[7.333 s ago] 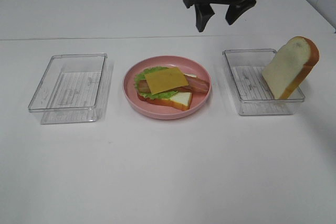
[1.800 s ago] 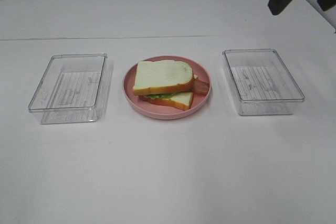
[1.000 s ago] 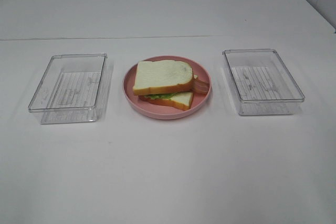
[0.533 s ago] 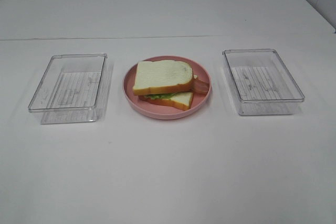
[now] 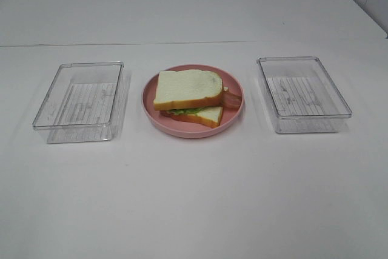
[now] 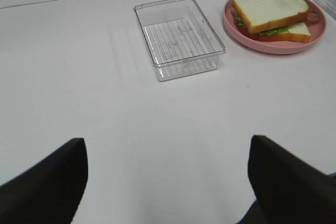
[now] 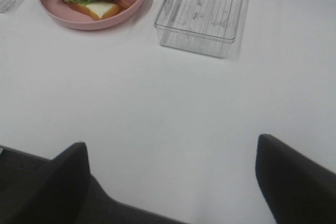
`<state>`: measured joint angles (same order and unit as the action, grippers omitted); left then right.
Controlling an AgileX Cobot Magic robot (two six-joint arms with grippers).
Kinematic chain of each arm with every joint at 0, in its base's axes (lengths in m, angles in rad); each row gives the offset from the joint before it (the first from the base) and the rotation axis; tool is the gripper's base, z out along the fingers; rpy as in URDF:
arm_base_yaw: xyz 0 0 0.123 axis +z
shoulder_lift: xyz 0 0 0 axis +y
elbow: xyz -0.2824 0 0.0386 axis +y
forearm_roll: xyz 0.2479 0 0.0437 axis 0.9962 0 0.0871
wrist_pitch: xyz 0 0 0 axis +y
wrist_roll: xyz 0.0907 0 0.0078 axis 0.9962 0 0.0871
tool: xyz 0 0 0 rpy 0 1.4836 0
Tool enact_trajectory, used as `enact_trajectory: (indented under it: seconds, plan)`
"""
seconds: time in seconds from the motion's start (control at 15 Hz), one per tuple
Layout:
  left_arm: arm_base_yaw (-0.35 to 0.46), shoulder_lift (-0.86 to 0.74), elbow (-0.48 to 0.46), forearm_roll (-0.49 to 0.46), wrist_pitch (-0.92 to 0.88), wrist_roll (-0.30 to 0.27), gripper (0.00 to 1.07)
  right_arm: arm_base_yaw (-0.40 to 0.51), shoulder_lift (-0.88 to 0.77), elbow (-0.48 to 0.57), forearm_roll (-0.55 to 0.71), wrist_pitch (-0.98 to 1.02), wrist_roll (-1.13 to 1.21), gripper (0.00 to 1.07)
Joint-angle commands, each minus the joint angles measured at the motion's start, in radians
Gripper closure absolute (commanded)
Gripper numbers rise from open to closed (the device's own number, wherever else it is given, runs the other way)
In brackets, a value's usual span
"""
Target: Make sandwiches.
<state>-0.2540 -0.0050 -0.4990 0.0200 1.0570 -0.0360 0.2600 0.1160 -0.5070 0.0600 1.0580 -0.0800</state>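
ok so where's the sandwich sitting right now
In the exterior high view the sandwich sits on the pink plate at the table's middle, between the two clear trays.

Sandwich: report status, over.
Both pincers open, holding nothing, left, right. Sandwich stacked on plate, top slice on. Trays flank it. Nothing in the way.

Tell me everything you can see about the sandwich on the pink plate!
The toy sandwich lies flat on the round pink plate. Two white bread slices with orange-brown crust are stacked, the top one twisted a bit so a bottom corner sticks out. Green lettuce peeks out between them, and a reddish-brown bacon end pokes out one side. Only the plate touches it.
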Motion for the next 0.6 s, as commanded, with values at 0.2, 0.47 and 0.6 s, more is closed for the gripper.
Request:
enact_trajectory:
  seconds: [0.2, 0.47, 0.6]
  plan:
    - [-0.002, -0.02, 0.001, 0.004, -0.012, -0.004, 0.27, 0.002, -0.143, 0.003, -0.001, 0.004, -0.027, 0.27]
    - [-0.002, -0.019, 0.001, 0.004, -0.012, -0.004, 0.27, 0.002, -0.131, 0.003, 0.01, 0.003, -0.024, 0.27]
    - [-0.002, -0.019, 0.001, 0.004, -0.012, -0.004, 0.27, 0.002, -0.131, 0.003, 0.011, 0.003, -0.024, 0.27]
